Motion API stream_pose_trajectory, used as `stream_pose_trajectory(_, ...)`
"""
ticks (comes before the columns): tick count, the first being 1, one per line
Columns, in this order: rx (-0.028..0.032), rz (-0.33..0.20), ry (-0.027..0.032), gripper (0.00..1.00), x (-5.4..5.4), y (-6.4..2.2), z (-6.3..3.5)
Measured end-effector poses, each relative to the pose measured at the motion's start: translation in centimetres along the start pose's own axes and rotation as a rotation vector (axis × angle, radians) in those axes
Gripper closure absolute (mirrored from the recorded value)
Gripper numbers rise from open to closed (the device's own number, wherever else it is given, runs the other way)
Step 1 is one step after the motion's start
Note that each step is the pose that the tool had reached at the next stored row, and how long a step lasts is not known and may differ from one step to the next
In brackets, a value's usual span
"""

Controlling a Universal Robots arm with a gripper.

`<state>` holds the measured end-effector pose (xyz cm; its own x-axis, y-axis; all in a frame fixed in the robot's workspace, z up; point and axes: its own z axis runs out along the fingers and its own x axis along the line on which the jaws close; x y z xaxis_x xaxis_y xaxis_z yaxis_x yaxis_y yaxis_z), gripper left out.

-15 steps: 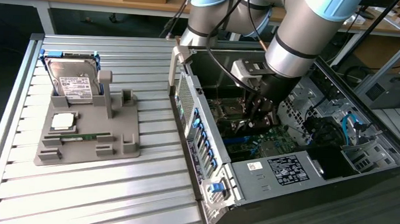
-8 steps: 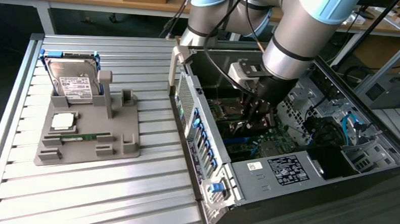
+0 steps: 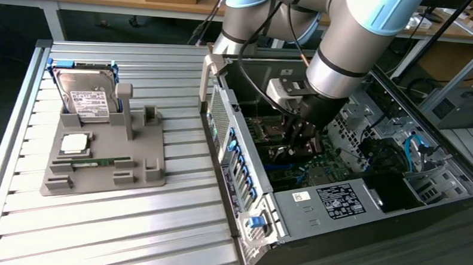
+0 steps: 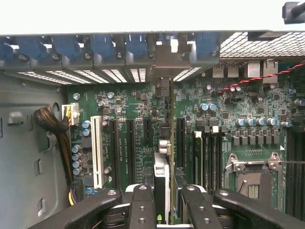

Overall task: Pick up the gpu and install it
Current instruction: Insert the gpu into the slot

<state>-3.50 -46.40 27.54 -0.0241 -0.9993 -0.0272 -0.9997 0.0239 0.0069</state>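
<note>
In the wrist view the gpu appears edge-on as a thin upright card with a silvery metal side. It stands over the motherboard, in line with a dark expansion slot, and its metal bracket end reaches the case's rear wall. My gripper is shut on the card, one black finger on each side. Whether the card is fully down in the slot cannot be told. In the exterior view the gripper is deep inside the open computer case, low over the board.
A white slot and black slots lie beside the card, and the processor socket is on its other side. On the exterior view's left, a grey holder on the slatted table carries a hard drive, a chip and a green memory stick.
</note>
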Motion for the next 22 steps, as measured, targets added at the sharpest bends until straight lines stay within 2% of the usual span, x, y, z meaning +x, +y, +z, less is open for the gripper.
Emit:
stream_pose_trajectory(12,0.0001,0.0,0.0,0.73,0.0,0.45,0.8)
stream_pose_trajectory(22,0.0001,0.0,0.0001,0.73,0.0,0.51,1.29)
